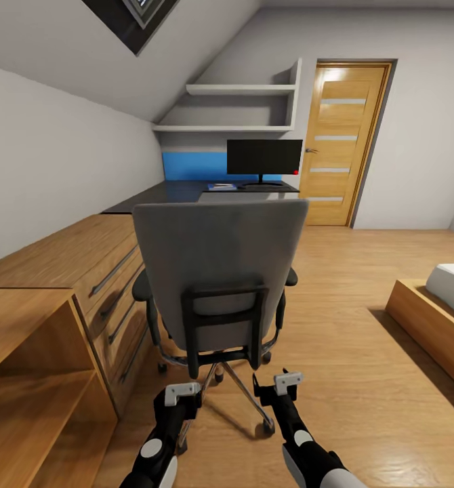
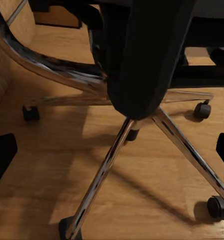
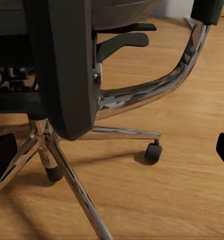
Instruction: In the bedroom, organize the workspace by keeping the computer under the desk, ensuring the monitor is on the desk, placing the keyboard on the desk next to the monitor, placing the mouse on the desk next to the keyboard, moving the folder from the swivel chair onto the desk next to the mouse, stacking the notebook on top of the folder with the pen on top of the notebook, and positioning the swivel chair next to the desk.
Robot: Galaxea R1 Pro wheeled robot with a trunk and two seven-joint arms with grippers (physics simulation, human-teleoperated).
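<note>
Nearest the head camera, the two arms reach forward and low, the left hand (image 1: pixel 184 391) at about 7 o'clock and the right hand (image 1: pixel 287 381) at about 5 o'clock, both just behind the swivel chair (image 1: pixel 220 271) and apart from it. Both hands are released, with fingers spread: in each wrist view the dark fingertips (image 2: pixel 1 157) (image 3: pixel 223 150) sit wide apart at the picture's edges with nothing between them. The chair stands with its tall grey back toward the robot, dead centre. Past it, at 12 o'clock, the black tabletop (image 1: pixel 179 193) carries the monitor (image 1: pixel 264 157), screen dark, with a small red dot at its lower corner; a flat blue thing (image 1: pixel 221 186), too small to name, lies just beside the monitor's base. A wooden drawer chest (image 1: pixel 85 264) runs along at 9 o'clock, a wooden door (image 1: pixel 339 142) stands at 1 o'clock, and a bed corner (image 1: pixel 440 305) lies at 3 o'clock. The wrist views add the chair's underside: the chrome star base (image 2: pixel 142 140) (image 3: pixel 66 165) on black castors on the wooden floor (image 3: pixel 182 190). No writing can be read.
</note>
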